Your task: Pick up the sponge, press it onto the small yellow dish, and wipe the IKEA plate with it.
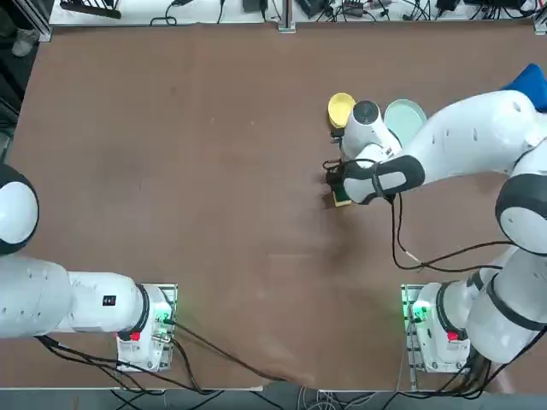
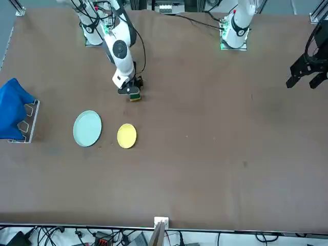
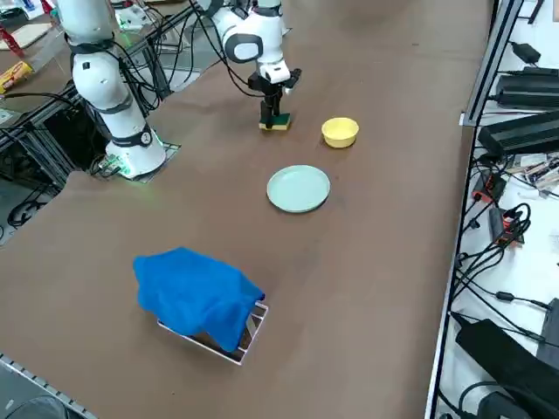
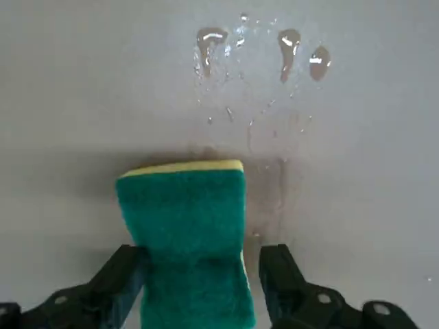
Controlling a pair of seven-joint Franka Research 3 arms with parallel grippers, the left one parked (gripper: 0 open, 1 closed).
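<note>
My hand (image 4: 199,274) points straight down, fingers (image 4: 116,274) wide, straddling the sponge (image 4: 188,233) lying on the counter (image 1: 171,171). Beyond it sit the small yellow dish (image 1: 339,108) and IKEA plate (image 1: 405,117), both bare.

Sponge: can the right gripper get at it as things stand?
Probably yes. The right gripper is open and low over the sponge, one finger on either side with slight gaps. The table around it is bare apart from a few wet spots.
</note>
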